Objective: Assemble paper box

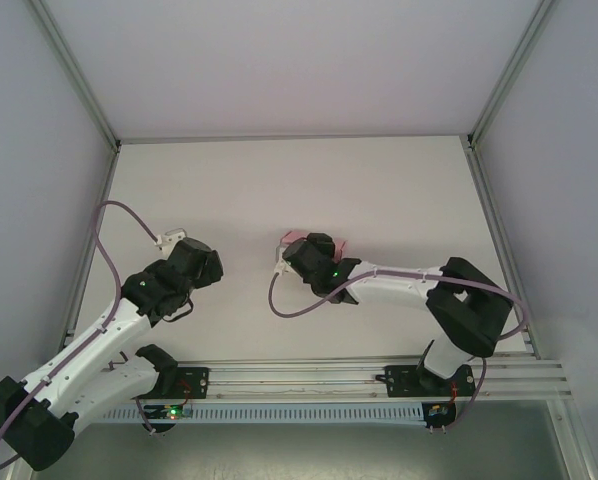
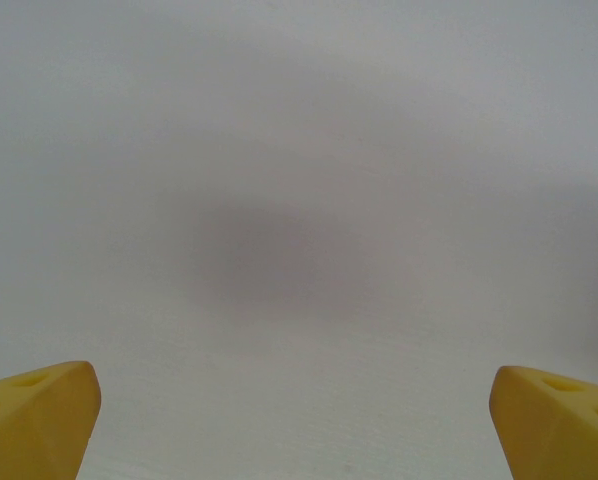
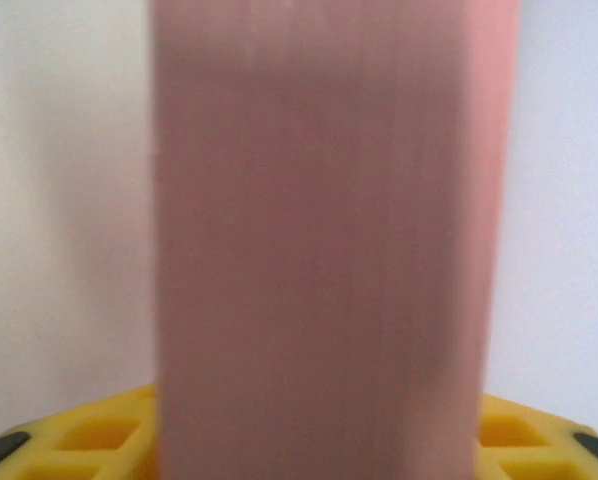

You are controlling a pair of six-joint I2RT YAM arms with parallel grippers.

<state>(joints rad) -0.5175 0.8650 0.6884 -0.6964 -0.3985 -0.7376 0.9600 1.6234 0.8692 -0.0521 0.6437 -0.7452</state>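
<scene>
The pink paper box (image 3: 329,250) fills the middle of the right wrist view as a tall blurred panel, standing between the yellow fingers (image 3: 89,435). My right gripper (image 3: 324,445) is opening to let go of it. From above, small pink edges of the paper box (image 1: 293,236) show around the right gripper (image 1: 311,252) near the table's middle. My left gripper (image 1: 201,262) hovers apart to the left. In its wrist view the left gripper (image 2: 299,425) is open, with bare table between its yellow fingertips (image 2: 39,410).
The white table (image 1: 299,180) is bounded by aluminium frame posts (image 1: 89,90) at left and right and grey walls behind. A rail (image 1: 379,375) with the arm bases runs along the near edge. Purple cables (image 1: 104,235) loop beside both arms.
</scene>
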